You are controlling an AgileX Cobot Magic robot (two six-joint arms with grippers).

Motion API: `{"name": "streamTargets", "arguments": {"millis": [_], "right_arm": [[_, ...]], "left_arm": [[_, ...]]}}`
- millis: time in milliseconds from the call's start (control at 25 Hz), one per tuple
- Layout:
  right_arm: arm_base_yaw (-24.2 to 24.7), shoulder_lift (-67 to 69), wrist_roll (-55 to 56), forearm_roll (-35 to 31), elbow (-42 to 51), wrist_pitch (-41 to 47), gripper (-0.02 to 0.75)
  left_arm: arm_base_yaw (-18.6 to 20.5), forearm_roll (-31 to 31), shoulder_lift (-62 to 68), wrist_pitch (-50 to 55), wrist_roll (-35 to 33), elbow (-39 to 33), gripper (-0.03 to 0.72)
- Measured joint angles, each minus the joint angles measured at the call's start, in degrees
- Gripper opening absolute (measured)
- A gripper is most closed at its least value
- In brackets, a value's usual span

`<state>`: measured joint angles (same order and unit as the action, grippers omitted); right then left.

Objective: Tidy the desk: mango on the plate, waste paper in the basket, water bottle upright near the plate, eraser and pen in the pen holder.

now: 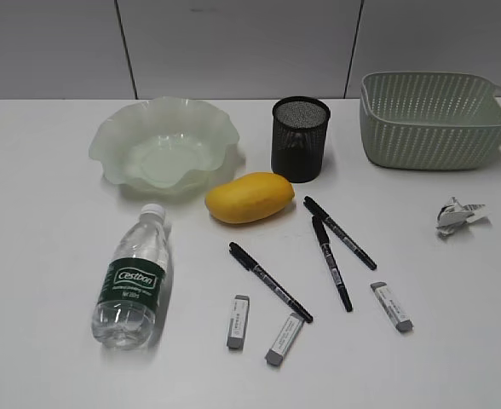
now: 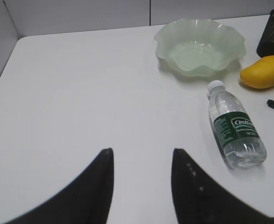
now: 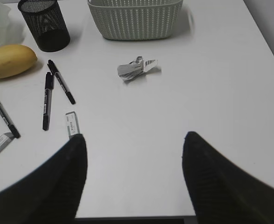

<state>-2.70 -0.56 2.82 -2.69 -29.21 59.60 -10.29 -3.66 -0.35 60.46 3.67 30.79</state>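
Observation:
On the white desk (image 1: 54, 256) the yellow mango (image 1: 250, 198) lies in front of the pale green ruffled plate (image 1: 165, 146). The water bottle (image 1: 134, 279) lies on its side, cap towards the plate. The black mesh pen holder (image 1: 300, 138) stands right of the plate. Three black pens (image 1: 270, 282) (image 1: 331, 262) (image 1: 339, 232) and three grey erasers (image 1: 238, 321) (image 1: 285, 338) (image 1: 392, 307) lie in front. The waste paper (image 1: 457, 215) lies before the sage basket (image 1: 434, 119). My left gripper (image 2: 142, 151) and right gripper (image 3: 134, 136) are open, empty, over bare desk near its front.
A grey panelled wall runs behind the desk. In the right wrist view the desk's front edge (image 3: 137, 217) lies just under the jaws and its right edge (image 3: 267, 42) is close. In the left wrist view the desk's left edge (image 2: 2, 70) shows.

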Motion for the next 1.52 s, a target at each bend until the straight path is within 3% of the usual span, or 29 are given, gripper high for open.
{"name": "streamTargets", "arguments": {"millis": [1080,1200,1320,1400,1520], "right_arm": [[0.00,0.00,0.00,0.00,0.00,0.00,0.508],[0.00,0.00,0.00,0.00,0.00,0.00,0.508],[0.00,0.00,0.00,0.00,0.00,0.00,0.508],[0.00,0.00,0.00,0.00,0.00,0.00,0.508],[0.00,0.00,0.00,0.00,0.00,0.00,0.508]], "left_arm": [[0.00,1.06,0.62,-0.11,-0.44,0.11,0.307],[0.00,4.58,7.67,-3.59,-5.48,1.18,0.309],[0.00,11.43,20.60,-14.75,-12.98,1.71,0.362],[0.00,19.62,31.21,-22.17,-19.89,2.47,0.420],[-0.52,33.94,47.18,-27.04,-35.76,6.17,0.473]]}}
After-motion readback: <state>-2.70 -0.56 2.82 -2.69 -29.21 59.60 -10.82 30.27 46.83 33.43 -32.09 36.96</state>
